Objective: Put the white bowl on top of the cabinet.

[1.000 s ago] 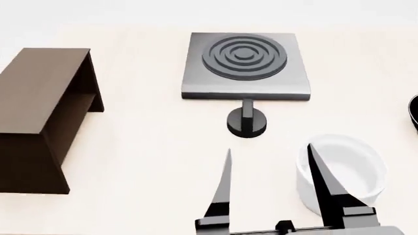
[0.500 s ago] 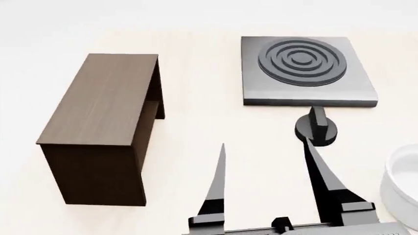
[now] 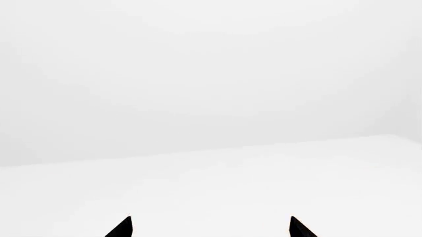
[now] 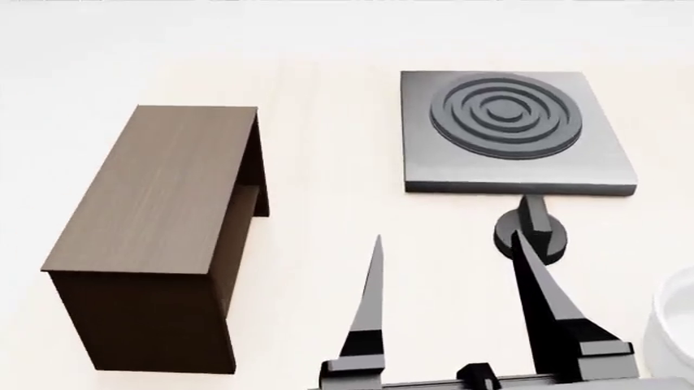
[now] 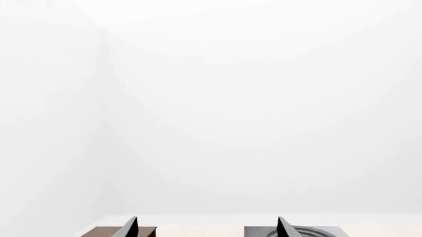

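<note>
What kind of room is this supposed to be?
Probably a mock kitchen in a simulation: a grey stove plate with rings, a white bowl and a brown cabinet on a pale table, with blank white surroundings.

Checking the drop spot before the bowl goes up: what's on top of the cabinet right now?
Nothing shows on the cabinet top in the head view; its whole brown surface is bare. The inner shelf is mostly hidden by the top.

left gripper (image 3: 209,228): jaws spread, empty | right gripper (image 4: 450,264): jaws spread, empty
</note>
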